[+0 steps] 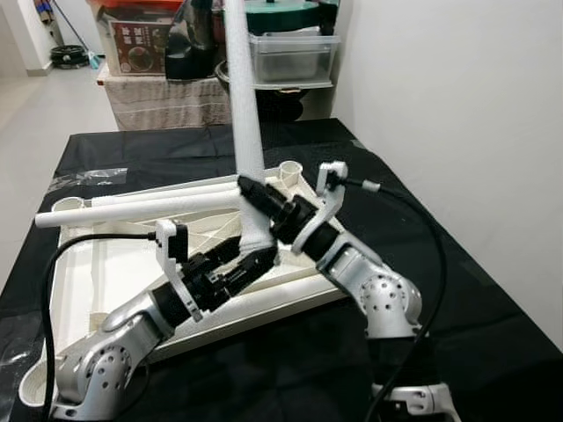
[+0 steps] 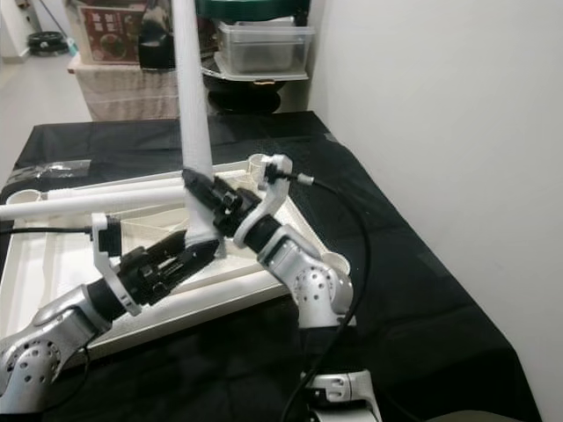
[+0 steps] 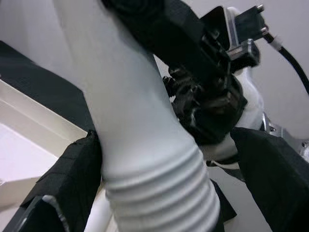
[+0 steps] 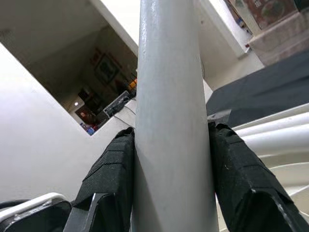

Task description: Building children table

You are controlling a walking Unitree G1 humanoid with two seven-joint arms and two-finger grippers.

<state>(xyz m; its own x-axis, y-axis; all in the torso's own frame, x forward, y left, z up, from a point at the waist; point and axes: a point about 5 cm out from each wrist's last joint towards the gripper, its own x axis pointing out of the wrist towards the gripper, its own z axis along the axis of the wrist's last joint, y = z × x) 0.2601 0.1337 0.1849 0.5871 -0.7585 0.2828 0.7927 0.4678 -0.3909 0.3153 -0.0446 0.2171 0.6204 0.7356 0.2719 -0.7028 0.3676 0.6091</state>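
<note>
Right end effector (image 1: 255, 195) clamped on upright white leg (image 1: 244, 114), fingers (image 4: 114, 166) pressed to both sides. Left end effector (image 1: 252, 258) open lower, around leg's ribbed base (image 3: 159, 193). Leg standing over upturned white top (image 1: 88, 272) on black tabletop (image 1: 440, 264), more legs (image 1: 141, 209) lying across its far edge. Step in hand, likely: seating leg in socket. Next: keep upright, press and twist down.

Head stereo looks down; wrist cameras close on table leg (image 4: 174, 121).
</note>
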